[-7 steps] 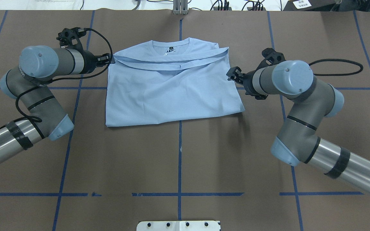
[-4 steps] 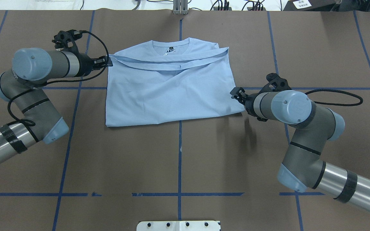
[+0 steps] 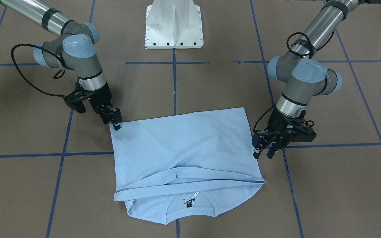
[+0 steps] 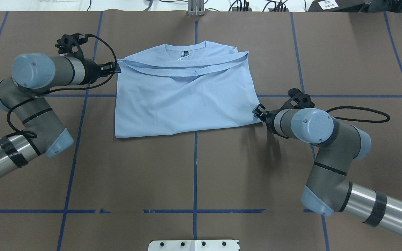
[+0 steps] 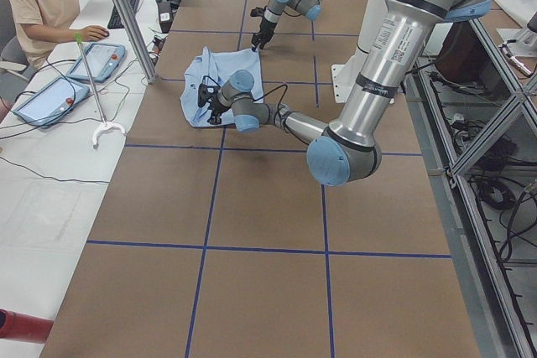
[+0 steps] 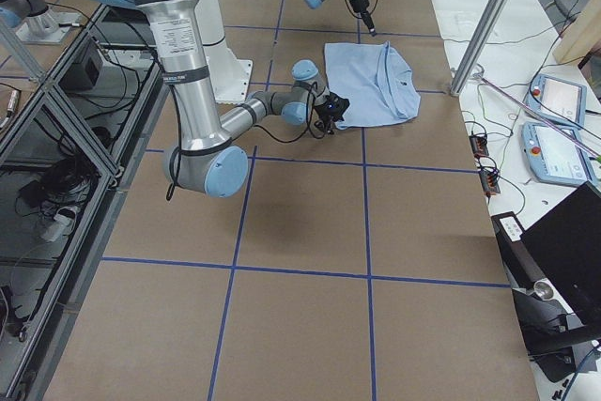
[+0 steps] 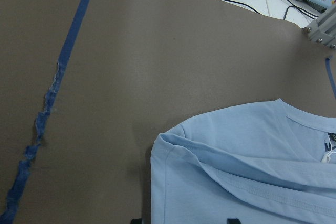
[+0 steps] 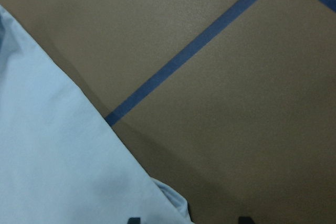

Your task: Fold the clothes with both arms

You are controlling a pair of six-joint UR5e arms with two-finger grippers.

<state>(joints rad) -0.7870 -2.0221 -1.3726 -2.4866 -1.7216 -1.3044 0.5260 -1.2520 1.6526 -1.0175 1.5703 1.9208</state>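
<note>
Overhead exterior view, read from the near edge outward. Nearest, at the bottom edge, a white base plate [image 4: 194, 245] on the brown table [image 4: 134, 174], marked off by blue tape lines [image 4: 195, 164].

Next, in from the lower right, the right arm [image 4: 312, 125], bent at the elbow and reaching inward. At its tip the right gripper [image 4: 257, 111], set against the near right corner of the light blue T-shirt [image 4: 183, 101]. From the right wrist camera: fingertips [image 8: 134, 220] well apart, the hem corner lying between them, not pinched. In the front-facing view, the same right gripper [image 3: 116, 124] tilted down, tips right at that corner of the cloth.

Past it, the T-shirt itself, flat across the middle of the table and straddling the centre tape line. Sleeves [image 4: 187, 68] folded inward as two crossing bands just below the collar [image 4: 187, 45], with the collar toward the far edge.

Farther out on the left, the left arm [image 4: 44, 71], wrist pointing steeply down, and the left gripper [image 4: 116, 68] at the shirt's far left corner, where the folded sleeve begins. From the left wrist camera: fingertips [image 7: 231, 220] apart, the folded sleeve edge ahead of and between them, nothing clamped. In the front-facing view, left gripper [image 3: 263, 152] spread wide beside the cloth's side edge; touching it or not, impossible to tell.

Farthest, beyond the table, a white bench [image 4: 65, 4] with dark cables [image 4: 243, 5].
</note>
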